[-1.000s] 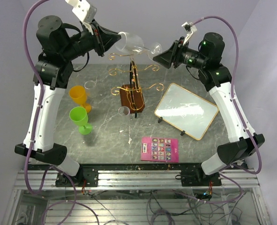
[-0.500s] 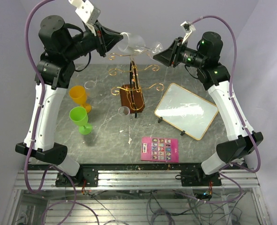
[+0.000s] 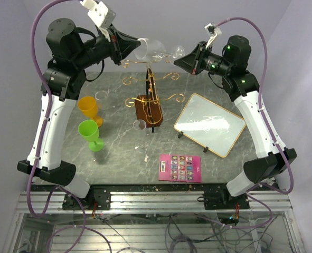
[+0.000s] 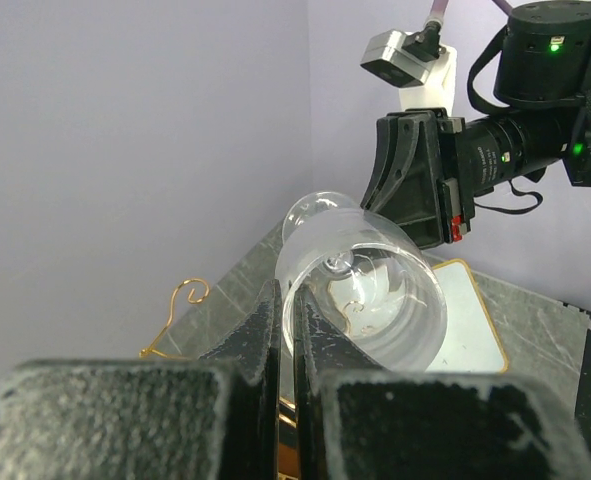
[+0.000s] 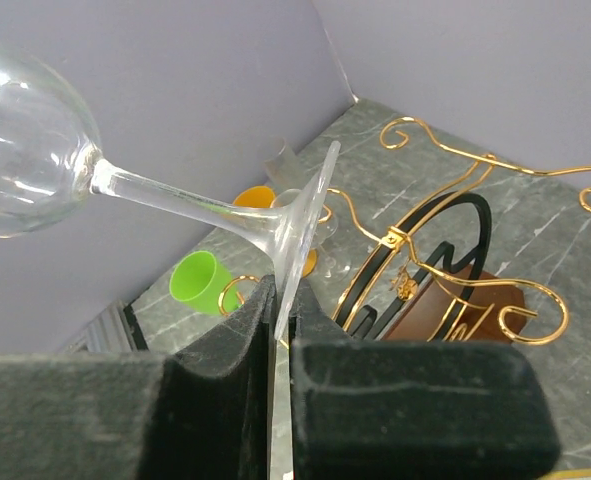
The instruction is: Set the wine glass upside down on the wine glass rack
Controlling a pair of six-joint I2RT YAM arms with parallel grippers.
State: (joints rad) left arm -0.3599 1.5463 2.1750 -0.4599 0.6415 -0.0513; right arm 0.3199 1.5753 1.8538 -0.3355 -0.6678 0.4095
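Both arms are clamped on one rigid glass, so I judge that any mismatch in their motion could snap the thin stem or let the foot slip free. The left jaws pinch the bowl's rim and the right jaws pinch the foot's edge. The wine glass [image 3: 154,50] is clear and lies sideways. It hangs at the overhead view's upper centre, above the wine glass rack [image 3: 150,92].

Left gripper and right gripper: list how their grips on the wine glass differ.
The left gripper pinches the wine glass by its bowl's rim; the right gripper pinches its foot's edge. The left gripper reaches in from the left, the right gripper from the right. Both are shut on the glass, lying sideways above the wine glass rack.
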